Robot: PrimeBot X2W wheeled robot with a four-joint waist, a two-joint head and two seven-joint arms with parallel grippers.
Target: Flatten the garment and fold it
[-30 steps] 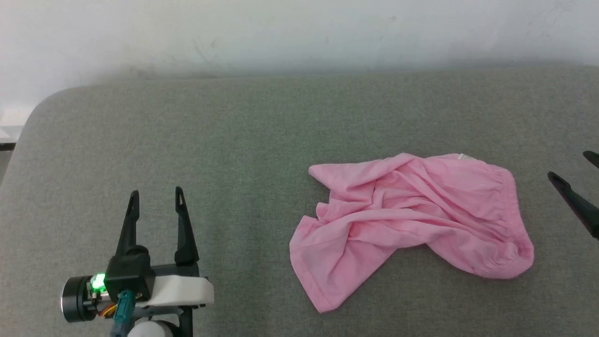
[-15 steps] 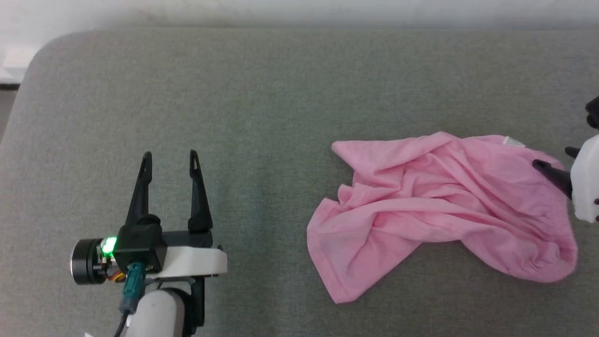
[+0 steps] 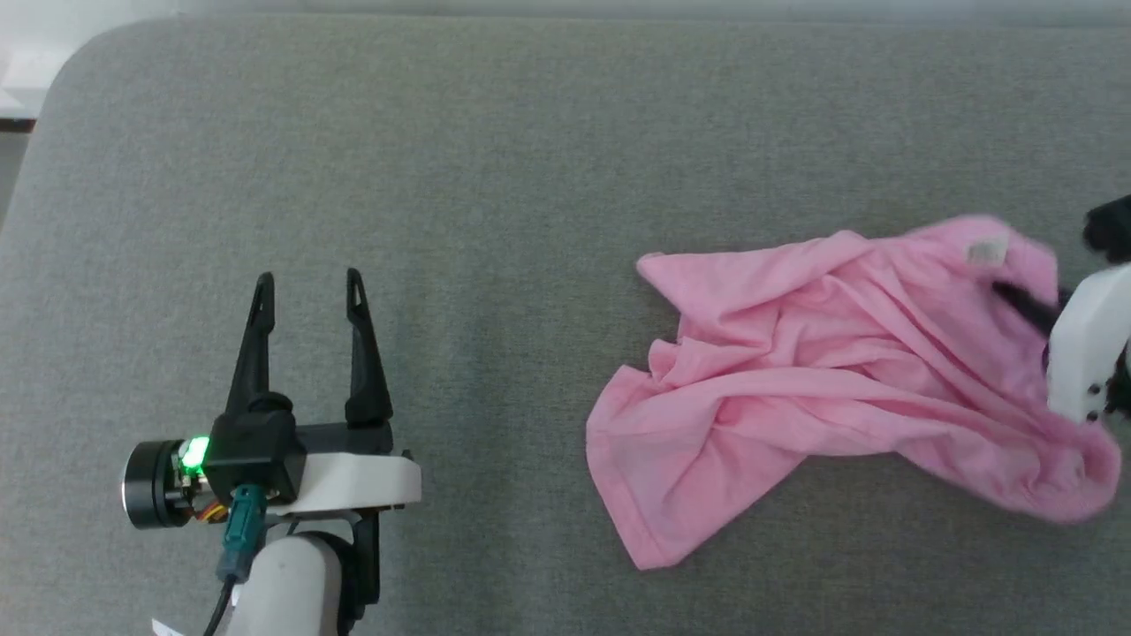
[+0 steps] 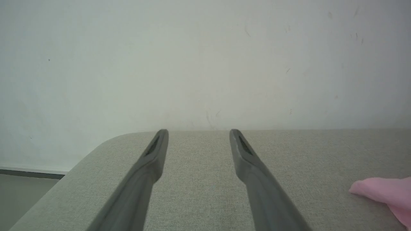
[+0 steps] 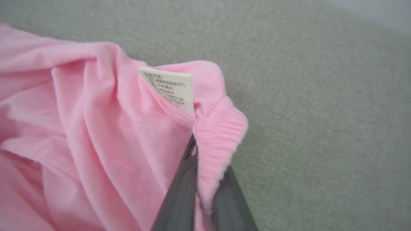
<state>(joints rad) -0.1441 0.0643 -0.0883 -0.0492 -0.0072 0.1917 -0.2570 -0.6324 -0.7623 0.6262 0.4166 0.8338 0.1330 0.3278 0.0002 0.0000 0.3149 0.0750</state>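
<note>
The garment (image 3: 822, 380), crumpled light pink shorts, lies on the right half of the grey cushion; its tip (image 4: 382, 192) pokes in at the left wrist view's right edge. My right gripper (image 5: 205, 166) is shut on the gathered waistband (image 5: 220, 131), just below the white label (image 5: 170, 88), and holds that corner lifted. From the head camera the same gripper (image 3: 1016, 296) reaches in from the right edge. My left gripper (image 3: 307, 287) stands open at the lower left, well apart from the shorts, with nothing between its fingers (image 4: 151, 157).
A grey fabric cushion (image 3: 495, 177) spreads under everything, its rounded corner at the upper left. A white wall (image 4: 205, 57) rises behind its far edge. Bare cushion lies between my left gripper and the shorts.
My right gripper came in from the right, closed on the waistband and lifted that corner, turning the label up. The head camera tilted down. The left gripper stayed open and still.
</note>
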